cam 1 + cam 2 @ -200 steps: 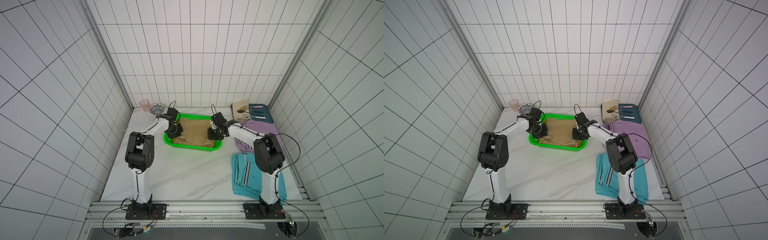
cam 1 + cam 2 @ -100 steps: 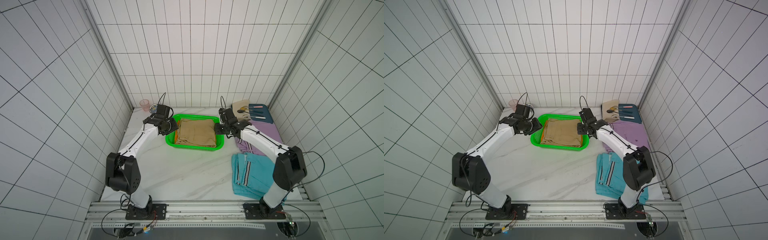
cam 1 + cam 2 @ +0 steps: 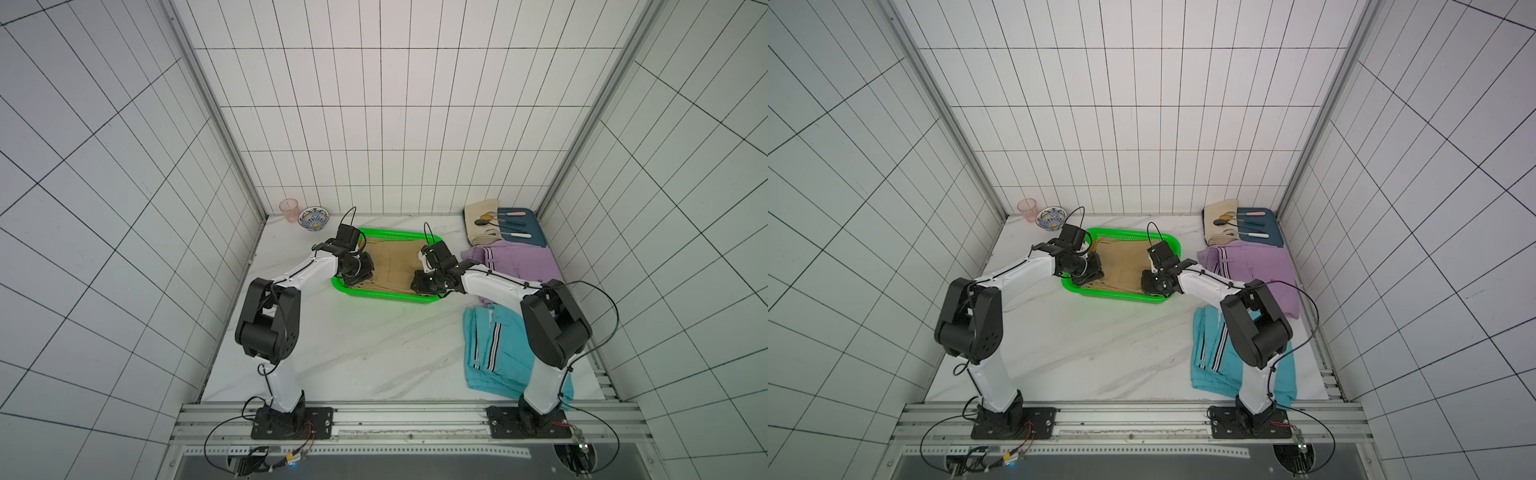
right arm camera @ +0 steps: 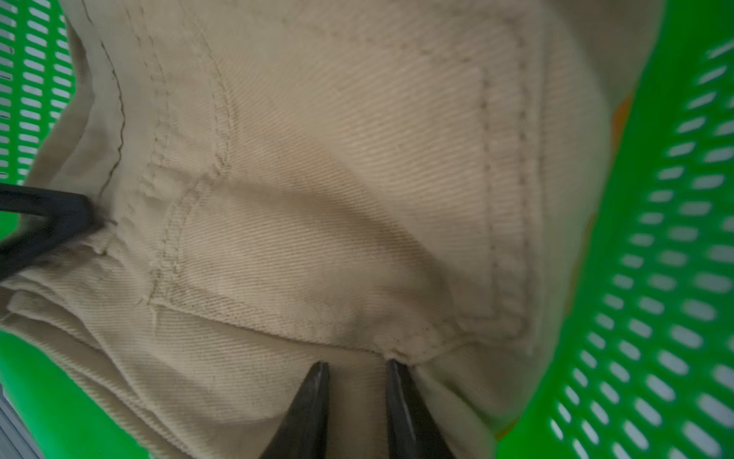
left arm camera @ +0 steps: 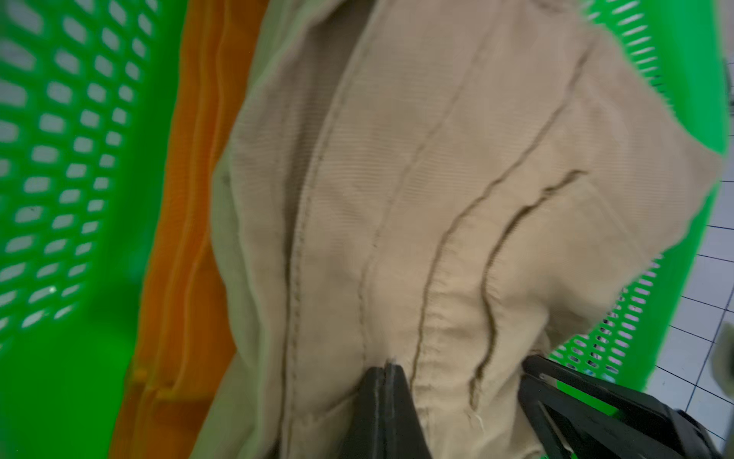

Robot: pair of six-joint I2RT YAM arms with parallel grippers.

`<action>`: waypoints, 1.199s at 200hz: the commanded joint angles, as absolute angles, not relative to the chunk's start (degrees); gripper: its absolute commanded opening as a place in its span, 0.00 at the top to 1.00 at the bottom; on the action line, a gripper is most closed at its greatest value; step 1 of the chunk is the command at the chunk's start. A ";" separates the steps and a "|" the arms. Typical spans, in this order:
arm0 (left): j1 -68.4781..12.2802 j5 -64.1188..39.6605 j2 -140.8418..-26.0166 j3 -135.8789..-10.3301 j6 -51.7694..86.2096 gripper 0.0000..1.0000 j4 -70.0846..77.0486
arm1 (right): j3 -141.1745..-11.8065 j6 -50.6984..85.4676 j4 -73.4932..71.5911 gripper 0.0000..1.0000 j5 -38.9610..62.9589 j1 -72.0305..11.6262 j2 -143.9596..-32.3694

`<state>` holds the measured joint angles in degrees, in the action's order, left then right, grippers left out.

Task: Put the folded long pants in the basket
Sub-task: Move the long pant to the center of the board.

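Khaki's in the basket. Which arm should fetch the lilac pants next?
Right. The lilac pants lie just beyond the basket on that arm's side, close to the right gripper. The left gripper is at the basket's opposite end and would likely have to reach across it.

The basket is glossy perforated green plastic. The khaki pants are matt ribbed cloth; the worktop looks like smooth veined marble.
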<state>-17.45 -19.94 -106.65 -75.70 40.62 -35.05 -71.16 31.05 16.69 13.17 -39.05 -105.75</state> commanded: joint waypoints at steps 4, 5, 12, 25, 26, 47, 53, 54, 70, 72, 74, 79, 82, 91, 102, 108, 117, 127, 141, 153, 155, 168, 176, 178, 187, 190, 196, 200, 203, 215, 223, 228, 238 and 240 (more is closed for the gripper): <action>-16.61 -21.36 -105.85 -75.29 41.66 1.00 -34.53 | -70.76 33.71 18.41 0.72 15.36 -38.82 -107.28; -16.66 -21.27 -105.70 -75.31 41.66 1.00 -34.54 | -70.71 33.68 18.39 0.72 15.28 -38.83 -107.12; -16.76 -20.73 -104.35 -74.97 41.66 1.00 -34.55 | -70.41 33.38 18.22 0.71 14.85 -38.83 -105.95; -17.25 -18.84 -100.69 -74.23 41.49 1.00 -34.52 | -69.39 32.08 17.52 0.69 12.76 -38.84 -102.45; -17.28 -18.69 -100.36 -74.16 41.49 1.00 -34.53 | -69.32 31.99 17.50 0.69 12.58 -38.84 -102.16; -18.24 -16.12 -93.74 -72.98 41.32 1.00 -34.47 | -67.66 28.17 17.16 0.63 7.85 -38.88 -95.36; -18.52 -15.72 -91.92 -72.58 41.24 1.00 -34.45 | -67.26 27.13 17.37 0.62 6.31 -38.87 -93.23; -18.58 -15.64 -91.57 -72.59 41.19 1.00 -34.50 | -67.20 27.01 17.39 0.62 6.06 -38.90 -93.07; -19.68 -13.07 -85.98 -71.69 40.77 1.00 -34.21 | -65.51 25.13 17.59 0.59 2.51 -38.70 -87.12; -19.84 -12.54 -85.02 -71.49 40.67 1.00 -34.13 | -65.29 24.92 17.58 0.58 2.01 -38.64 -86.31; -20.08 -12.03 -84.14 -71.31 40.56 1.00 -34.00 | -65.01 24.77 17.51 0.58 1.71 -38.60 -85.45; -20.69 -10.57 -82.00 -70.70 40.40 1.00 -33.53 | -64.41 24.42 17.58 0.57 0.70 -38.58 -83.38; -21.19 -9.67 -80.69 -70.26 40.27 0.96 -33.26 | -64.04 24.23 17.58 0.56 0.18 -38.53 -82.15; -22.88 -6.99 -76.39 -68.68 40.25 0.71 -32.25 | -62.84 23.93 17.74 0.52 -1.17 -38.19 -78.47; -25.41 -5.77 -70.90 -65.30 40.91 0.33 -29.33 | -61.17 23.67 17.88 0.45 -2.95 -37.35 -73.29; -27.07 -5.89 -67.47 -62.46 41.75 0.18 -27.13 | -60.23 23.58 17.98 0.40 -4.05 -36.83 -70.44; -29.85 -6.77 -62.75 -57.68 43.85 0.07 -23.12 | -58.73 23.55 18.31 0.35 -6.01 -35.77 -65.79; -33.44 -7.82 -58.17 -52.50 47.47 0.03 -19.98 | -57.28 23.72 18.90 0.30 -8.71 -34.70 -60.81; -39.38 -8.05 -53.57 -45.87 52.47 0.03 -16.61 | -55.02 23.99 18.85 0.24 -10.59 -32.70 -54.31; -46.02 -6.01 -51.68 -39.84 55.82 0.03 -12.97 | -53.18 24.32 18.02 0.20 -10.83 -31.36 -49.88; -47.25 -5.57 -51.50 -39.01 56.45 0.03 -12.36 | -52.98 24.34 17.84 0.19 -10.68 -31.11 -49.47; -53.90 -2.99 -52.61 -34.25 59.90 0.03 -7.86 | -52.13 24.65 17.48 0.16 -9.92 -30.09 -46.40; -57.10 -1.54 -54.73 -32.39 61.73 0.03 -5.69 | -52.16 24.78 17.57 0.14 -9.45 -29.50 -45.54; -58.02 -1.33 -55.45 -31.94 62.15 0.02 -5.25 | -52.15 24.78 17.77 0.14 -9.26 -29.37 -45.40; -60.79 -0.83 -58.98 -31.06 63.37 0.02 -3.09 | -52.64 24.87 18.41 0.14 -8.60 -28.94 -45.10; -61.68 -0.97 -60.14 -30.95 63.51 0.02 -2.35 | -52.79 24.87 18.64 0.14 -8.34 -28.80 -45.01; -63.07 -1.26 -63.24 -31.06 63.90 0.02 -1.36 | -53.13 24.79 18.92 0.14 -7.77 -28.61 -45.04; -63.93 -1.34 -65.37 -31.24 64.14 0.03 -0.69 | -53.34 24.72 19.02 0.14 -7.46 -28.46 -45.10; -64.48 -1.51 -67.00 -31.35 64.47 0.03 -0.09 | -53.48 24.66 19.19 0.13 -7.21 -28.35 -45.09; -66.15 -2.90 -73.89 -31.98 64.70 0.02 3.96 | -54.33 24.57 20.21 0.13 -6.54 -28.05 -45.28; -66.80 -3.86 -78.37 -32.93 65.24 0.03 5.96 | -54.87 24.37 20.71 0.13 -6.37 -27.91 -45.13; -67.07 -4.59 -81.56 -33.67 65.46 0.02 7.37 | -54.98 24.37 20.98 0.13 -6.42 -27.79 -45.01; -67.61 -6.21 -87.09 -35.17 65.67 0.03 10.48 | -54.84 24.27 21.09 0.12 -6.58 -27.53 -44.32; -67.70 -6.47 -88.11 -35.49 65.77 0.03 10.99 | -54.78 24.31 21.07 0.12 -6.66 -27.47 -44.24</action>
